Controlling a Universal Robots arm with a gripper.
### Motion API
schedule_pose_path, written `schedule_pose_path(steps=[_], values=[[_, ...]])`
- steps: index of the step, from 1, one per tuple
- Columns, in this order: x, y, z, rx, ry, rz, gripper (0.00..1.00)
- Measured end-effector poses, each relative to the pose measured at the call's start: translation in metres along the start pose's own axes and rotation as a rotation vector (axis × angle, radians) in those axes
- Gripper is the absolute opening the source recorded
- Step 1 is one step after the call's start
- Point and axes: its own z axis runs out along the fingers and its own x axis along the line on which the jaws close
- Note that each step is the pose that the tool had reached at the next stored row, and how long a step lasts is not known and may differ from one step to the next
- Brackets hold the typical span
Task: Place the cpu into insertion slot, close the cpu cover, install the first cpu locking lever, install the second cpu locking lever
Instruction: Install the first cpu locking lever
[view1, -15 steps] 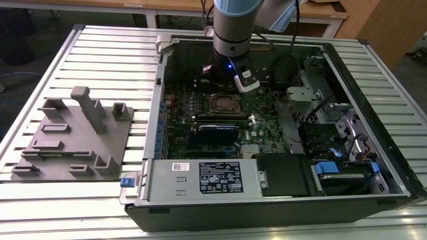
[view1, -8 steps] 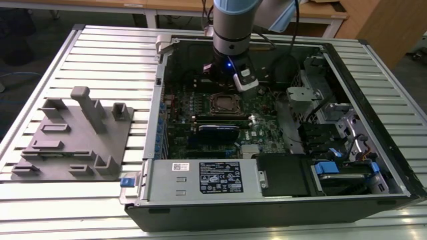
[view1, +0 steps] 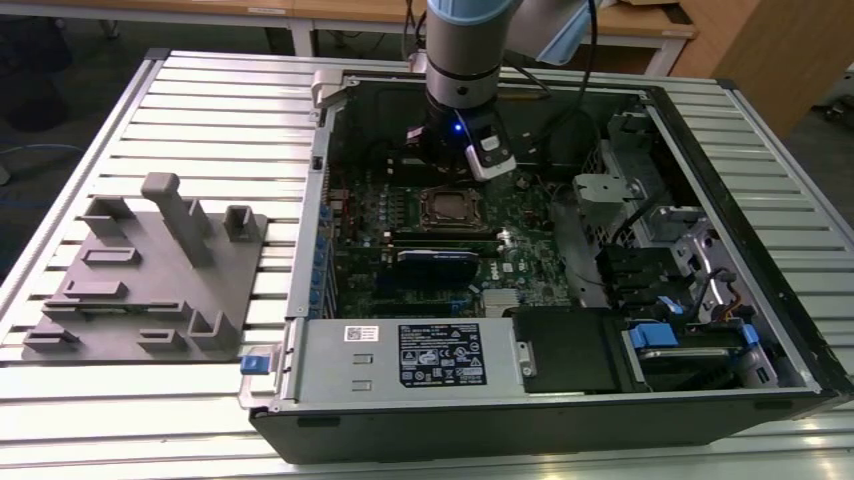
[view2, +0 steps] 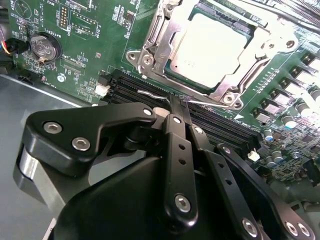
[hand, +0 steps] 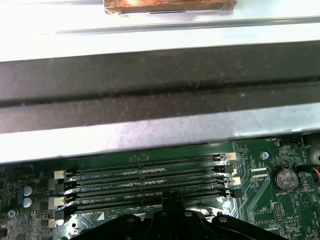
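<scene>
Looking at this one, we're reckoning the first locking lever is the step in hand. In the second wrist view the cpu (view2: 212, 47) is sitting in the insertion slot (view2: 142, 60) on the motherboard (view2: 100, 50). The cpu cover (view2: 260, 47) is lying flat around it, so those two steps are looking done.

The gripper (view2: 179, 102) is hanging with its fingers together. Its tips are touching the thin wire locking lever (view2: 150, 93) along the socket's edge beside the memory slots (view2: 220, 125). It's not pinching the wire, just pressing it. Seating it is probably calling for a steady push down and under its catch without slipping off.

The first wrist view is giving us those memory slots (hand: 150, 175) lengthwise and the case wall (hand: 160, 75) beyond. The exterior view is showing the arm (view1: 461, 60) reaching down into the open computer case (view1: 747, 200) near its far edge.
</scene>
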Motion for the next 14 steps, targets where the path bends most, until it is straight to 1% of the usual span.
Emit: schedule_pose_path(steps=[5,14], values=[[0.0,0.0001,0.0004,0.0005,-0.0004,0.001,0.1],[0.0004,0.0004,0.0039,0.0034,-0.0085,0.038,0.1]])
